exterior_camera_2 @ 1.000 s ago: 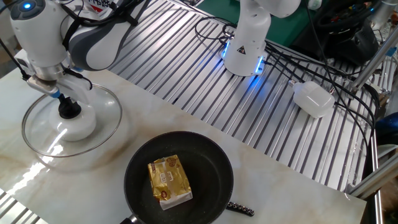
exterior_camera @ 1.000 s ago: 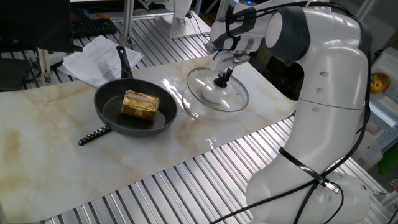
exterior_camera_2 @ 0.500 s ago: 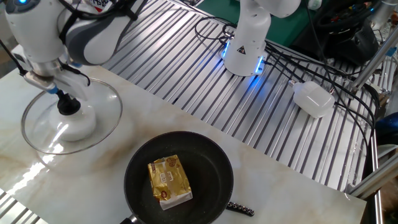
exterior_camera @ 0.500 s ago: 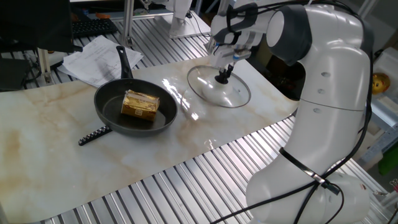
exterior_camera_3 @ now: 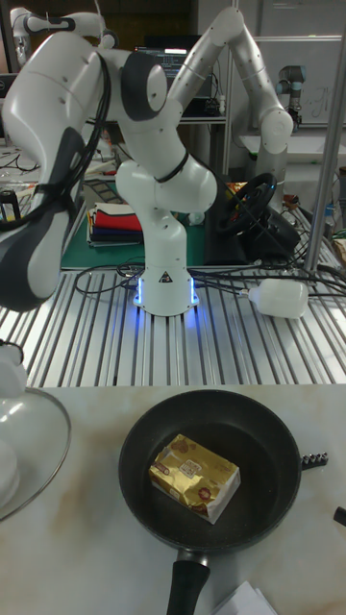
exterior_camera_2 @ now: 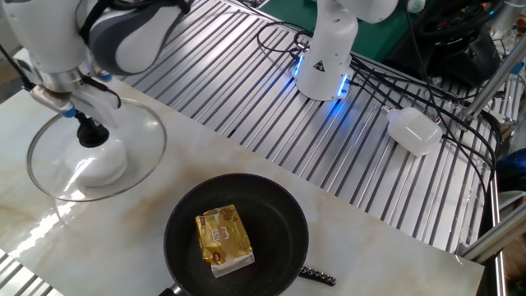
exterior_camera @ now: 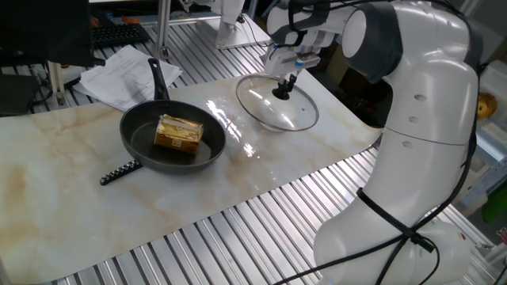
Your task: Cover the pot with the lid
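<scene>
A pale marbled tabletop (exterior_camera: 63,170) sits over ribbed metal slats, with cables and a second robot base glowing blue behind. The white arm curls in from the side, wrist bent down, and the hand (exterior_camera: 283,85) (exterior_camera_2: 85,131) points straight at the lid (exterior_camera: 277,103) (exterior_camera_2: 94,158) (exterior_camera_3: 24,437), its fingers pinched on the small black knob at the centre. The glass lid hangs tilted, its shadow on the marble below. Well apart from it rests the pot (exterior_camera: 172,137) (exterior_camera_2: 237,237) (exterior_camera_3: 211,469), uncovered, long handle pointing away from the arm, a gold-wrapped block (exterior_camera: 178,132) (exterior_camera_2: 223,239) (exterior_camera_3: 194,476) lying inside. Crumpled paper (exterior_camera: 119,77) lies past the handle.
</scene>
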Tool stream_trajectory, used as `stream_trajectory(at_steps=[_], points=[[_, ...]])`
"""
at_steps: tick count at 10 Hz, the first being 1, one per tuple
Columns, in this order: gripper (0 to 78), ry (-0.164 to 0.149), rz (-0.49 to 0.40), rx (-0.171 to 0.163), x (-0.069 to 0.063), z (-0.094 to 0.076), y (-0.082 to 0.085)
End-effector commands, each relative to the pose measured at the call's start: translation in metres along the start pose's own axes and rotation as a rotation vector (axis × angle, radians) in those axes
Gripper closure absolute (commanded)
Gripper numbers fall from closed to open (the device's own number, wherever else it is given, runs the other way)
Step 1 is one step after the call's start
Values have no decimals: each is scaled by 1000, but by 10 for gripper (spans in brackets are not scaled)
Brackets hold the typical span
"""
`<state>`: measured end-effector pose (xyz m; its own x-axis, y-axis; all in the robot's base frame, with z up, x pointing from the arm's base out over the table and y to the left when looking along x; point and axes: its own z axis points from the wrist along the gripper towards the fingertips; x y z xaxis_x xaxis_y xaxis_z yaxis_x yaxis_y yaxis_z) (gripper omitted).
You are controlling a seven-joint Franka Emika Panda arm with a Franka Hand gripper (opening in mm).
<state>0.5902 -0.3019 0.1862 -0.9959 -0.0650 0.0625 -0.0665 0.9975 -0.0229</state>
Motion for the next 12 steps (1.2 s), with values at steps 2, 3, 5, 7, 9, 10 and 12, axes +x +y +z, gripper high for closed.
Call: stream_trajectory(at_steps=[2,3,5,7,9,10,12], points=[[755,-27,55,3,3,-45,56],[755,-28,70,6,5,-49,63],[755,-20,122,17,11,-60,84],[755,-13,180,52,22,-71,114],[755,-15,203,54,23,-71,132],[755,-13,210,53,21,-69,143],[755,-2,220,38,22,-65,161]])
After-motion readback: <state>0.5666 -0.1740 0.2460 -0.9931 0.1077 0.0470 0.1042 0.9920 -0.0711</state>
